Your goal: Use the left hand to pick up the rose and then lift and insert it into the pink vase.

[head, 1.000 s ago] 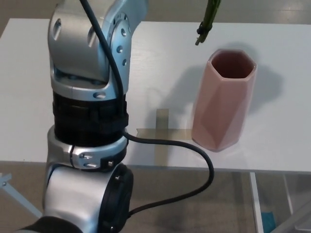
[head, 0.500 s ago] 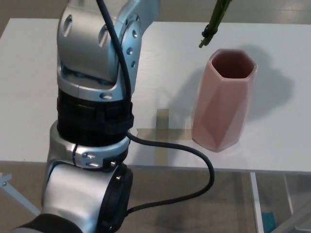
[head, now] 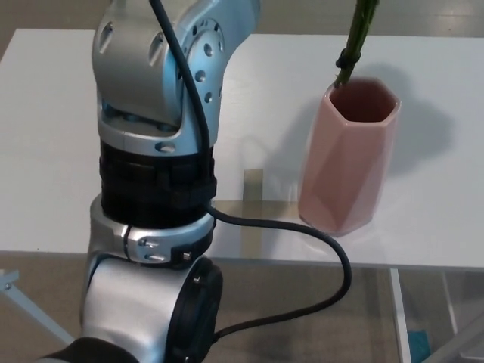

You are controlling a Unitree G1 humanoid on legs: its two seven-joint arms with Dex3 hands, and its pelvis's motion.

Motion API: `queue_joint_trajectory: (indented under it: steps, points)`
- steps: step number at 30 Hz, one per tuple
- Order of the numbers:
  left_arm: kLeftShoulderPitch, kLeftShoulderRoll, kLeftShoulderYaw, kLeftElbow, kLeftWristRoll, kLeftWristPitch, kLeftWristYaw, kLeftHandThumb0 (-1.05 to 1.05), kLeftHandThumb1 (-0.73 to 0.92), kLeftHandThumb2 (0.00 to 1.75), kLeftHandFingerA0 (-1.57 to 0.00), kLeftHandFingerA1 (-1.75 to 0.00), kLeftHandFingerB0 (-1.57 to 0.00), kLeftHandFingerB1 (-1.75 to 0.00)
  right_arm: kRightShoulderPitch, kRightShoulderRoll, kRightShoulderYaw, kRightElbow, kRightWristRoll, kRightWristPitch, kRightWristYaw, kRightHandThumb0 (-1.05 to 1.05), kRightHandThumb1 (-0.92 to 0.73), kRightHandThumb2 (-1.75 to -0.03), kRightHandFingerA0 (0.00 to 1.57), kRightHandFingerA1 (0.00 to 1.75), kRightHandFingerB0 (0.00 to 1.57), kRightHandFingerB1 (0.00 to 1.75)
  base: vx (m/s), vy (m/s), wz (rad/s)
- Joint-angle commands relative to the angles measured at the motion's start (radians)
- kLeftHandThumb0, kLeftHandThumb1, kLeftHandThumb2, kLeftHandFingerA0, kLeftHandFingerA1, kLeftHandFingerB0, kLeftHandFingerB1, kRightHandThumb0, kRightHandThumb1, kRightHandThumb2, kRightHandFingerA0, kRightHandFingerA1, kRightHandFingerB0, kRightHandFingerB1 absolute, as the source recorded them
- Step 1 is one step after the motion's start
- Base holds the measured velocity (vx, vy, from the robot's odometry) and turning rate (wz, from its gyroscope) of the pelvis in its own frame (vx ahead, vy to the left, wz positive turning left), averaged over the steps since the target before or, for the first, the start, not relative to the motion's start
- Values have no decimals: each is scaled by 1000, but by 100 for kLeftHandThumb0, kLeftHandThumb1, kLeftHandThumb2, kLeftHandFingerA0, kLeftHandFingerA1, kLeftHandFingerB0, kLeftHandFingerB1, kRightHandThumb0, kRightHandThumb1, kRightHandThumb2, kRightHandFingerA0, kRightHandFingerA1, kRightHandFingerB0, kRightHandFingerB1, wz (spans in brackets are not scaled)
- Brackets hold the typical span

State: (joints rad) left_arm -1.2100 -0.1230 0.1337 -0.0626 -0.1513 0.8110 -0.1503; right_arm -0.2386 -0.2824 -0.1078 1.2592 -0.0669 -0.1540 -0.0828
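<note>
**Rose stem at the vase mouth, hand out of frame**

Reaching up past the top edge of the head view, the left arm (head: 162, 151) fills the left half of the picture as a silver and black column, with a black cable (head: 302, 249) looping from it across the table front. The left hand itself is cut off above the frame, so whether its fingers are clasped on anything cannot be seen; the right hand does not show either.

Only the green stem of the rose (head: 355, 38) is visible, slanting down from the top edge. Its lower tip sits at the back left rim of the pink vase (head: 344, 166), apparently just inside the opening. The bloom is out of frame. The vase stands upright on the white table (head: 45, 113), just right of a cross of tape (head: 253, 203).
</note>
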Motion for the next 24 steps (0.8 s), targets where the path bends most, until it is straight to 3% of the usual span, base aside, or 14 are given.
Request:
queue_joint_trajectory:
  steps: [1, 24]
  points:
    - [-22, -22, 0, 2, -51, 11, 29, -19, 85, 66, -99, -136, -81, -88, 8, 1, -5, 4, 6, 7, 12, -27, -57, -56, 69, 49, 61, 45, 0, 0, 0]
    - [8, -18, -56, 33, -73, -15, 67, -19, 84, 66, -100, -138, -82, -87, -1, 0, -2, 2, 6, 6, 22, -27, -57, -56, 68, 49, 61, 45, 0, 0, 0]
